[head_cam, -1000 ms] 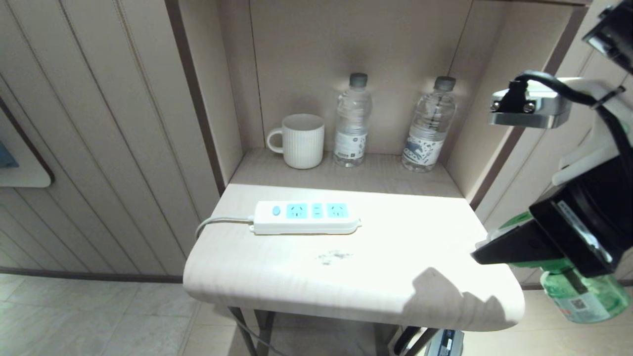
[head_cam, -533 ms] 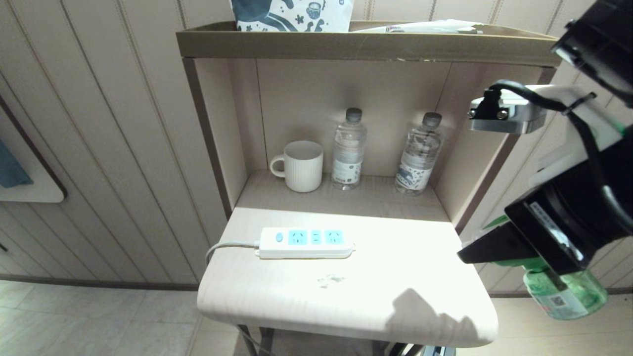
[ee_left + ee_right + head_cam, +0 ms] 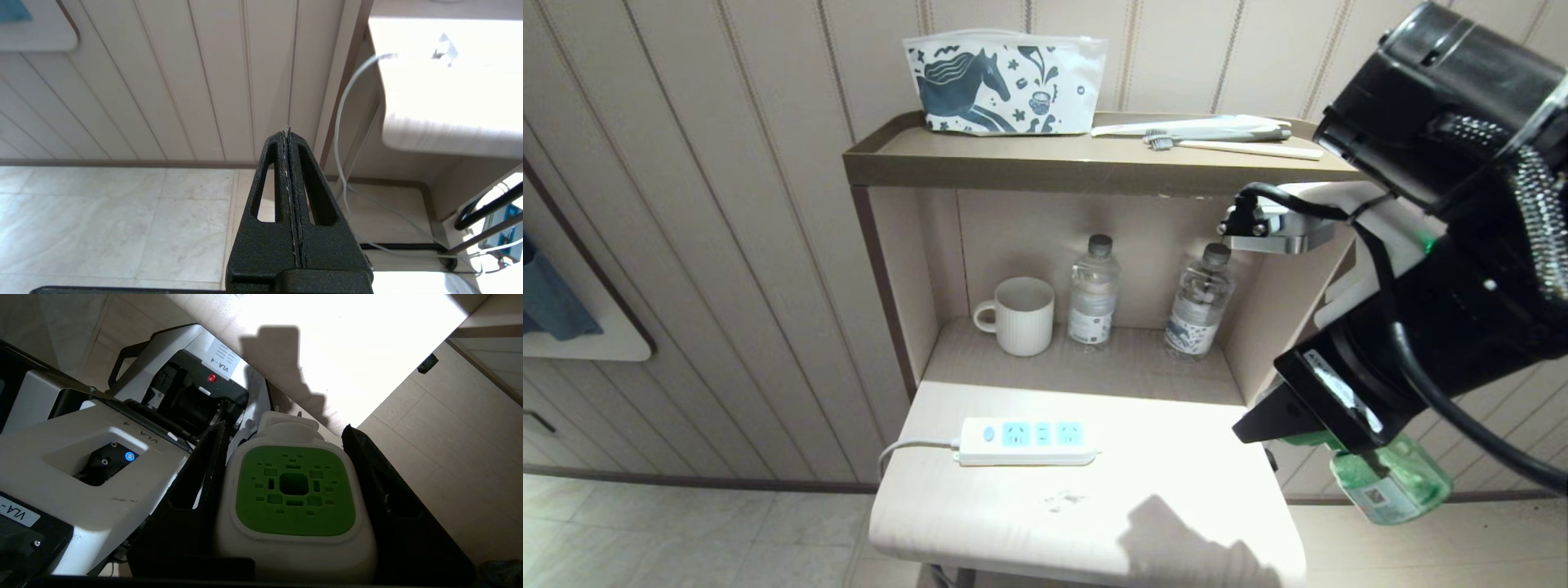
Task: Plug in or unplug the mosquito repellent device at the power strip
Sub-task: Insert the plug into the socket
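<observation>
power strip (image 3: 1025, 441) on table (image 3: 1176, 457) (mid-left)

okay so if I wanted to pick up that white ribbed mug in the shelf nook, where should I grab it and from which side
Probably best by its rim and wall, coming from the open front of the nook. The mug stands upright with its mouth open at the top, its handle points toward the nook's left wall, and a water bottle stands close on its other side, so the sides look cramped.

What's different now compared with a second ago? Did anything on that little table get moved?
Nothing on the table moved; the view itself rose and pulled back, so the top shelf with the horse-print pouch now shows. The right pincer still grips the white-and-green mosquito repellent device off the table's right edge. The long white power strip, mug and bottles stayed put. Left pincer stays shut, parked low.
</observation>
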Tool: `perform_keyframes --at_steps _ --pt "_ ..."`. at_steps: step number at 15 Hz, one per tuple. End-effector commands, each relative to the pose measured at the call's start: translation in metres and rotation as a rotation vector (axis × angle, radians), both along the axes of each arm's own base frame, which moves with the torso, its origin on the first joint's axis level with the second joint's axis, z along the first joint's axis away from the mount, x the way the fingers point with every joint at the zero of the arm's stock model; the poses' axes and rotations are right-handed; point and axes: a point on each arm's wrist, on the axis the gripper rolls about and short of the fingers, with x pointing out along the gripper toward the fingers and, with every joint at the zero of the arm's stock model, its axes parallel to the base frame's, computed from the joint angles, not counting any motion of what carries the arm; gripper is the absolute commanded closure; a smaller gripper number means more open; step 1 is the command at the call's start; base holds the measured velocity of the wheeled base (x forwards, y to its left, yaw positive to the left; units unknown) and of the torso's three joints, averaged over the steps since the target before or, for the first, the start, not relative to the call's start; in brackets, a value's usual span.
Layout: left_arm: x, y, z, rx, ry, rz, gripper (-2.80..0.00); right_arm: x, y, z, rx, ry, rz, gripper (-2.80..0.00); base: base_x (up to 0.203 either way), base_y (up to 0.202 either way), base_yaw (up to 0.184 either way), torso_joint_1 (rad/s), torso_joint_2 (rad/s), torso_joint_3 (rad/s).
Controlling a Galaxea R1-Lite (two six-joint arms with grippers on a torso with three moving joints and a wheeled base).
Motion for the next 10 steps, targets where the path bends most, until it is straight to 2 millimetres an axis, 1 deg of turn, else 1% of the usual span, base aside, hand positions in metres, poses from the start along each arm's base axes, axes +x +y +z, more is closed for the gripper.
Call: perform_keyframes --at_steps 1,7,9,10 --pt "0.000 0.000 0.000 0.000 0.002 0.000 0.00 0.005 0.005 -0.006 -0.020 0.022 -0.001 0.00 0.000 0.000 0.000 0.254 -0.54 -0.291" --pt "0.000 0.000 0.000 0.000 0.002 0.000 0.00 0.020 0.018 -0.019 -0.042 0.046 -0.005 0.00 0.000 0.000 0.000 0.263 -0.56 -0.296" --pt "0.000 0.000 0.000 0.000 0.002 0.000 0.00 0.030 0.029 -0.031 -0.072 0.076 0.000 0.00 0.000 0.000 0.000 0.096 -0.21 -0.111" --pt "0.000 0.000 0.000 0.000 0.002 0.000 0.00 0.036 0.035 -0.041 -0.095 0.099 0.001 0.00 0.000 0.000 0.000 0.039 -0.07 -0.042"
